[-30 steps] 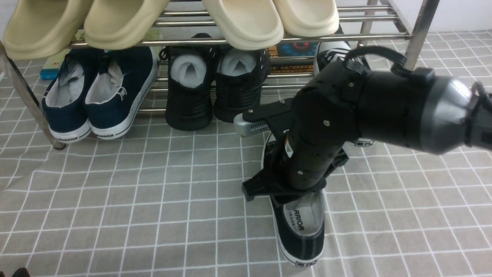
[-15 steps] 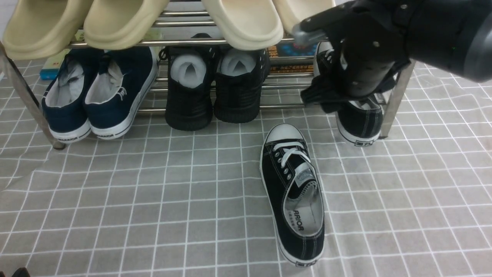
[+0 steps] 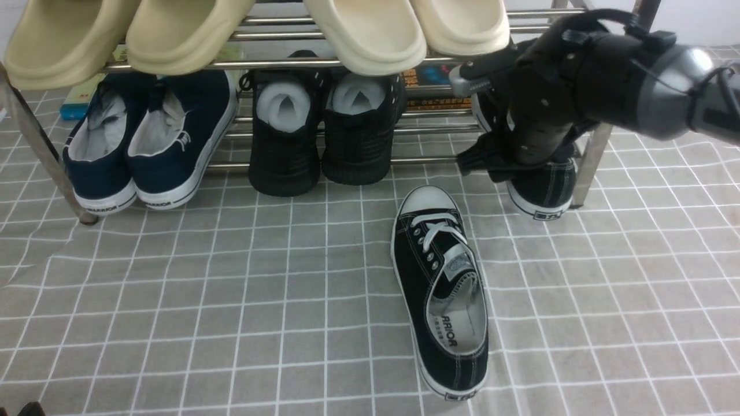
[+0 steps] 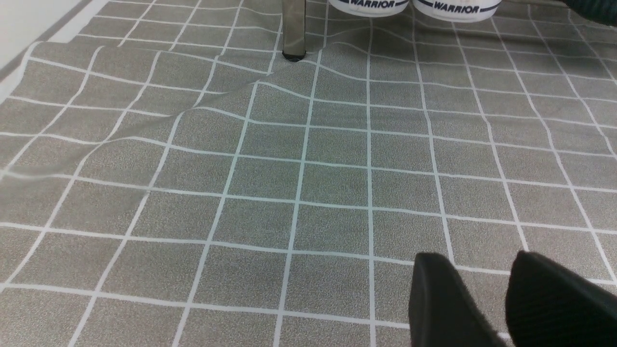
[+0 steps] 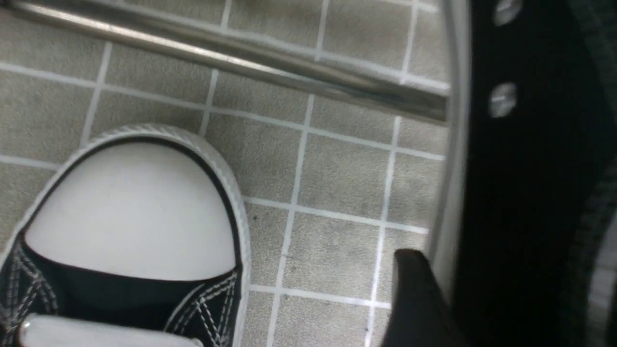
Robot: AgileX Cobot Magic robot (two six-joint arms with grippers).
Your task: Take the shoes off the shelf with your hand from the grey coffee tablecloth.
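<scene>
Your steel shoe rack's got navy slip-ons, black knits and one canvas sneaker down low. Left jaws sit apart; can't tell on the right.

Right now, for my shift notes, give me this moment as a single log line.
right hand: at shoe on rack | lone sneaker: on tablecloth | second sneaker: at rack

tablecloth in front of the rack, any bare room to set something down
Yes: the gridded cloth is bare between the front edge of the slip-ons and the loose sneaker, and also right of that sneaker. The rack's lower tier is crowded.
</scene>
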